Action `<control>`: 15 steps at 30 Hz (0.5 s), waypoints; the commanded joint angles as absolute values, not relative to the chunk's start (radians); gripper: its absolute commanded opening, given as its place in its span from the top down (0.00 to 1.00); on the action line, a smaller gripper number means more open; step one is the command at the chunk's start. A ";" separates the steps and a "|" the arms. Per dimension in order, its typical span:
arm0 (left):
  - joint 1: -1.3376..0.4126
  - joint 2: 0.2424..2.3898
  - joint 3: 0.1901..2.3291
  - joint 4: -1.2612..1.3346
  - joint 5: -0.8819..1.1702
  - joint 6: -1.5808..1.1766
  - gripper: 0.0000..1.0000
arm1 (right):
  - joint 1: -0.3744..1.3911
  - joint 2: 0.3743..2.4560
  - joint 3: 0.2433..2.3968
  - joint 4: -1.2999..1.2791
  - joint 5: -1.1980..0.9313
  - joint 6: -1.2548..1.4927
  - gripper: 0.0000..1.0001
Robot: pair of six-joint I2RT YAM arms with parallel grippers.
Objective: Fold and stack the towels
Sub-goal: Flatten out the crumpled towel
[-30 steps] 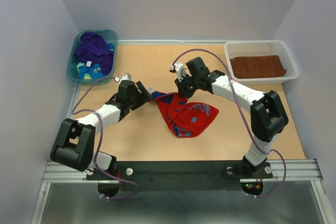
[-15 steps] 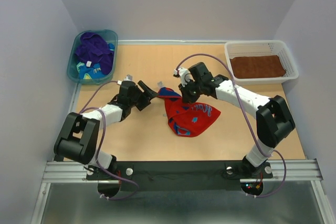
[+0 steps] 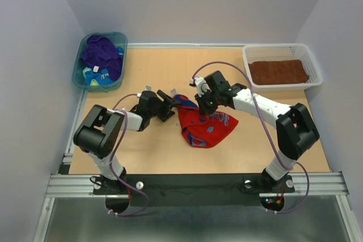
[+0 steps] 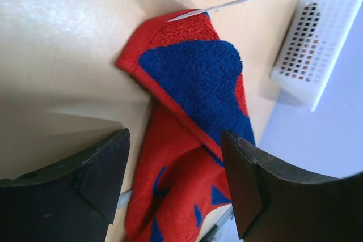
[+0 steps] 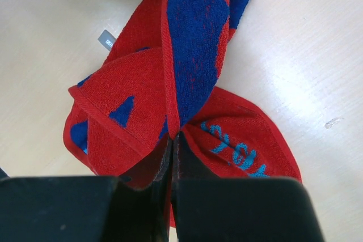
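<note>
**A:** Where does your red towel sit, and what holds it?

**B:** Your red towel lies crumpled at the centre of the table. It is well apart from the white basket at upper right and the teal tub at upper left. Your right gripper is clenched on a raised fold near the towel's middle. Your left gripper stands released, with a jaw on either side of the cloth just below the folded corner.

**A:** Which way does it point?

**B:** In the top view its long axis runs roughly from upper left to lower right, and that corner aims upper left at your left gripper.

**A:** What could go wrong?

**B:** Biggest first: you hold a fold, not an edge, so pulling probably bunches the whole cloth rather than spreading it. Next, your two wrists sit near each other, and a hasty approach could knock them together. Then your left jaws may pinch two layers at that doubled corner. Smallest, they may catch only the white label, which would likely slip.
</note>
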State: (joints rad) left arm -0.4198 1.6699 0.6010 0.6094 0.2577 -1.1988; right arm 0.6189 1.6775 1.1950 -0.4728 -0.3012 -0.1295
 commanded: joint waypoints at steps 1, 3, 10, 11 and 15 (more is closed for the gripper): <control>-0.437 1.713 0.558 0.817 0.207 -1.334 0.24 | 0.637 1.641 1.200 -0.465 -0.319 -0.114 1.00; -0.446 1.742 0.551 0.851 0.171 -1.359 0.24 | 0.640 1.638 1.201 -0.465 -0.322 -0.109 0.99; -0.457 1.773 0.509 0.957 0.060 -1.381 0.27 | 0.644 1.615 1.197 -0.466 -0.331 -0.106 0.99; -0.459 1.778 0.508 0.969 0.054 -1.376 0.29 | 0.646 1.614 1.195 -0.465 -0.331 -0.104 1.00; -0.457 1.807 0.499 1.044 0.023 -1.382 0.35 | 0.646 1.603 1.190 -0.466 -0.336 -0.103 1.00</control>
